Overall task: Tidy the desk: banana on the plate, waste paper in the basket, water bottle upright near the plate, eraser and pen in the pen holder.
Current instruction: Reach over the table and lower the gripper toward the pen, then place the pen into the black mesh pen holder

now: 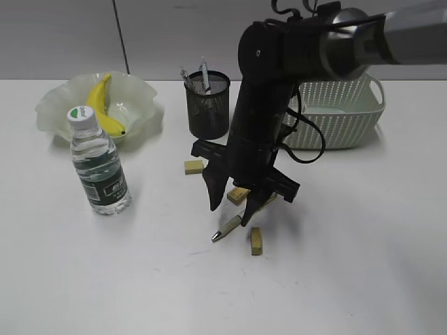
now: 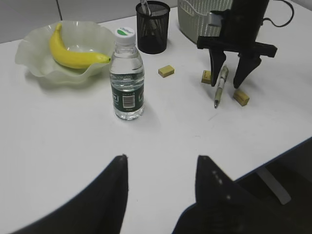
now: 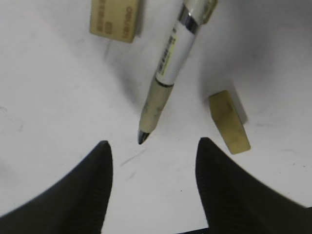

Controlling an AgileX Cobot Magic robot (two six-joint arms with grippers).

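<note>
My right gripper (image 1: 230, 215) is open, pointing down, its fingers on either side of a beige-and-white pen (image 3: 168, 68) lying on the desk (image 1: 140, 279). Small tan erasers lie beside it at right (image 3: 229, 122), behind (image 3: 116, 19) and further left (image 1: 193, 166). The banana (image 1: 103, 105) lies in the pale-green plate (image 1: 52, 112). The water bottle (image 1: 98, 164) stands upright in front of the plate. The black mesh pen holder (image 1: 208, 105) holds pens. My left gripper (image 2: 162, 158) is open and empty above bare desk. The waste paper is not visible.
The sage-green basket (image 1: 342, 112) stands at the back right, behind my right arm. The desk's front edge shows at the lower right of the left wrist view (image 2: 282, 156).
</note>
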